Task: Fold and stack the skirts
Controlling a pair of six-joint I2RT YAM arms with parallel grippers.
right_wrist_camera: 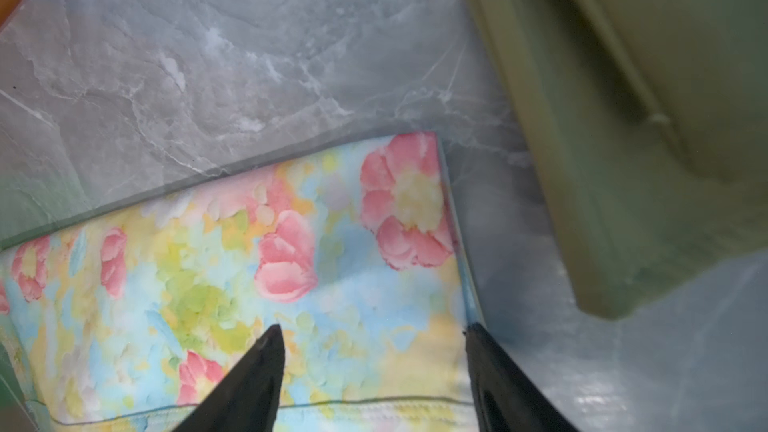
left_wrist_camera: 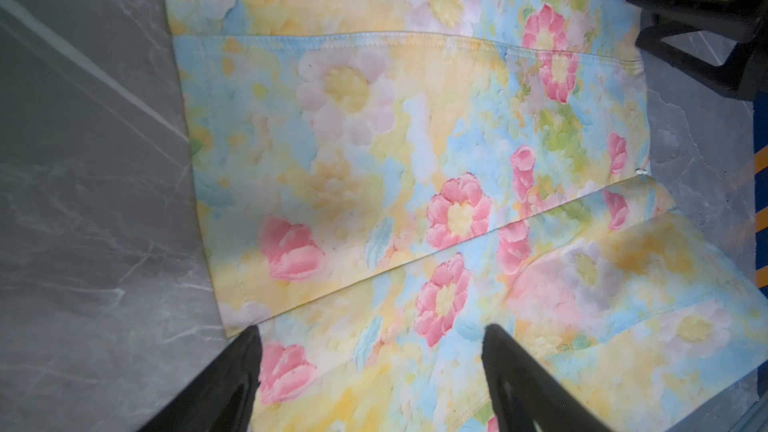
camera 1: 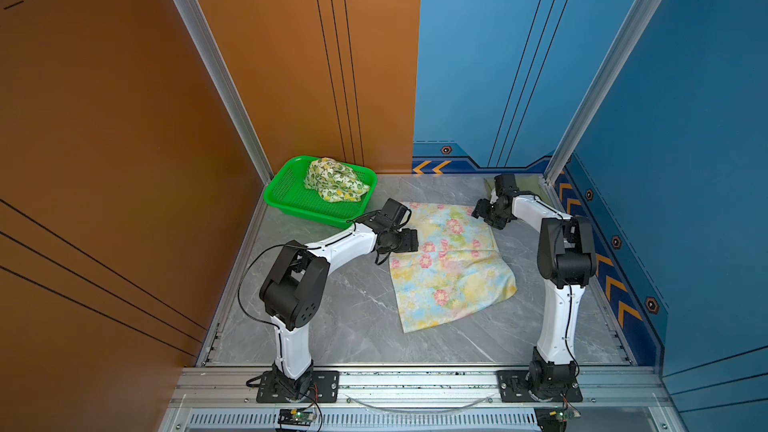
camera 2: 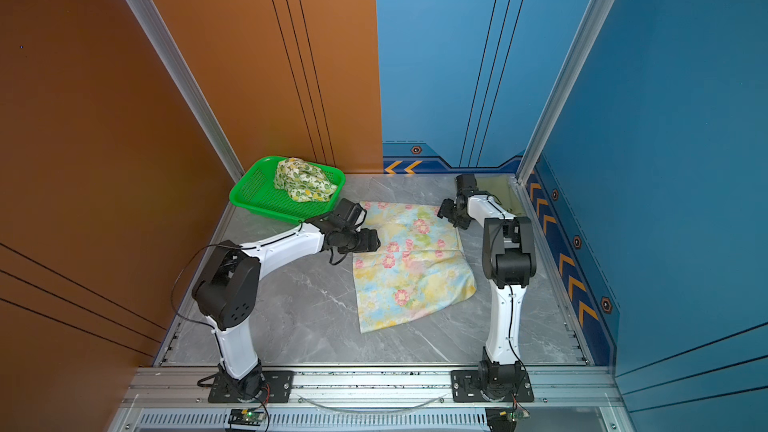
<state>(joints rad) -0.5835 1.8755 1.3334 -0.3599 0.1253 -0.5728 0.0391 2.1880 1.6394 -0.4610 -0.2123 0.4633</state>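
Left tool [left_wrist_camera: 372, 334] open, empty, above the edge of the floral skirt [camera 1: 449, 259]. Right tool [right_wrist_camera: 372, 330] open, empty, over its corner. Skirt lies flat on the surface [camera 1: 340, 313] beneath both. Likely risk: uneven grips catch one layer, skewing the fold.

No legible txt, no brands or nos., just orange chevrons [camera 1: 432, 167] on blue wall [camera 1: 478, 56]

Left claw [left_wrist_camera: 372, 328], right claw [right_wrist_camera: 372, 326]: jaws apart.
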